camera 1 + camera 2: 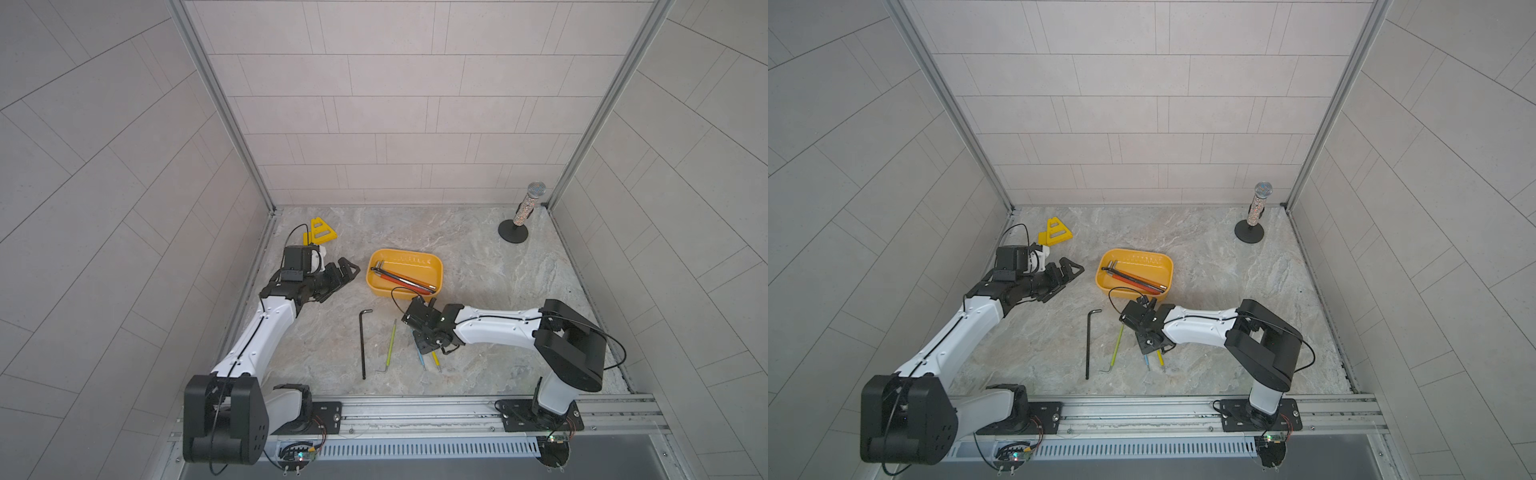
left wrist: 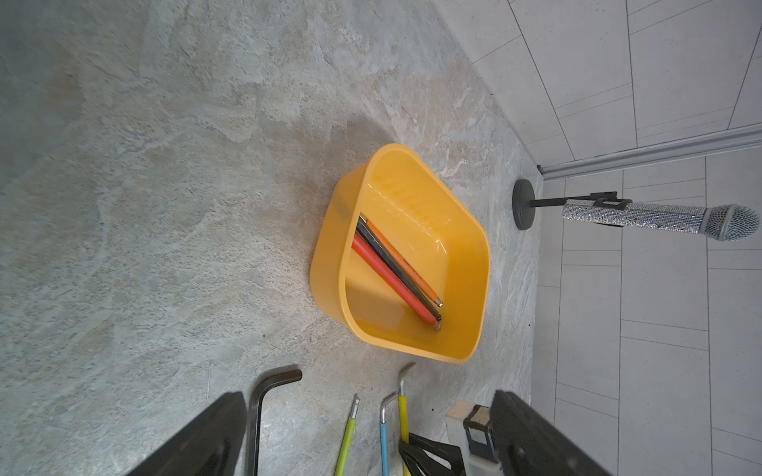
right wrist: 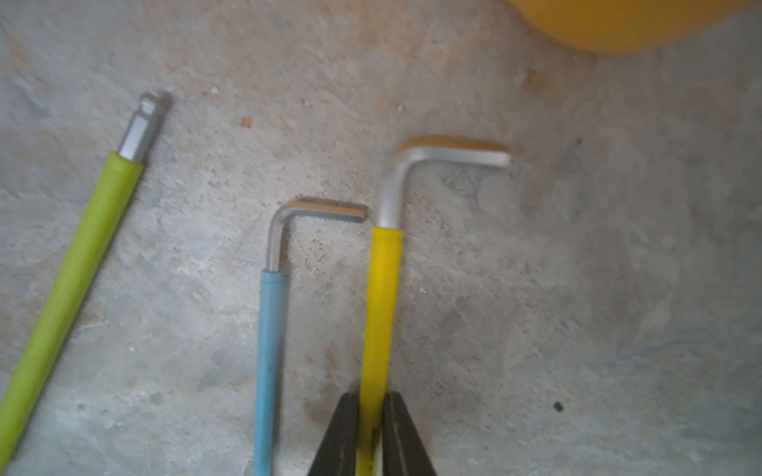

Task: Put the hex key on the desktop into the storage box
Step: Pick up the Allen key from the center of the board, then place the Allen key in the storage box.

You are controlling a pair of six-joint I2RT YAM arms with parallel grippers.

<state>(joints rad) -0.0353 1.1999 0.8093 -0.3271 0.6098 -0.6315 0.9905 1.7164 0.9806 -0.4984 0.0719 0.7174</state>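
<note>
The left tool (image 1: 343, 276) hangs open and empty over the worktop (image 1: 498, 299). The black key (image 1: 363, 345), green key (image 1: 392, 340) and blue key (image 3: 270, 350) lie loose. The right tool (image 3: 371, 397) pinches the yellow key (image 3: 385, 268), apparently not yet lifted; blur obscures it. Advised: lift straight, clear the blue key, then swing to the box (image 1: 415, 259) nearby.

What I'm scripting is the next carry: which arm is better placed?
Right: right gripper grips the yellow-sleeved metal hex key near the yellow-orange plastic storage box; left gripper is open, empty.
</note>
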